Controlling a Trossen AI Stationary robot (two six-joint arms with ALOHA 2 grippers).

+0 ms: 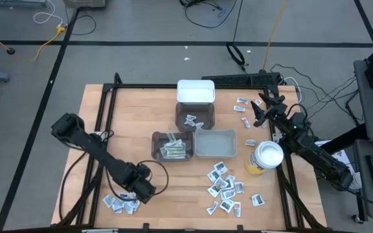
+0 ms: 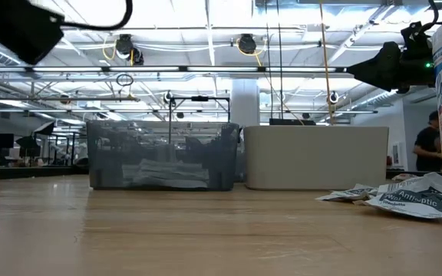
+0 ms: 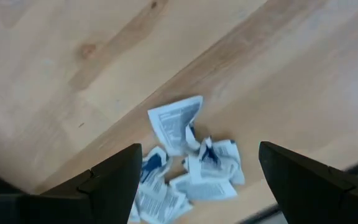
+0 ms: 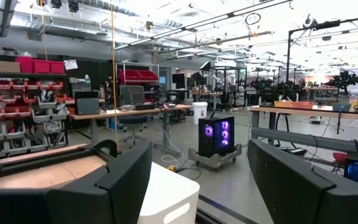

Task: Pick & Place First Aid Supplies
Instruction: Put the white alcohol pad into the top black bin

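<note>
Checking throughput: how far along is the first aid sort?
Done: some packets sit in the dark bins.
In hand: nothing; open left end effector hovers over the near-left pile.
Left: that pile, the big right cluster, strays near the parked right end effector.

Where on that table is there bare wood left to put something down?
The widest bare wood lies left of the dark bin, up to the table frame. Another strip runs along the front, between the left packet pile and the right packet pile. The right side is crowded: yellow canister, scattered packets, bins in the middle.
</note>
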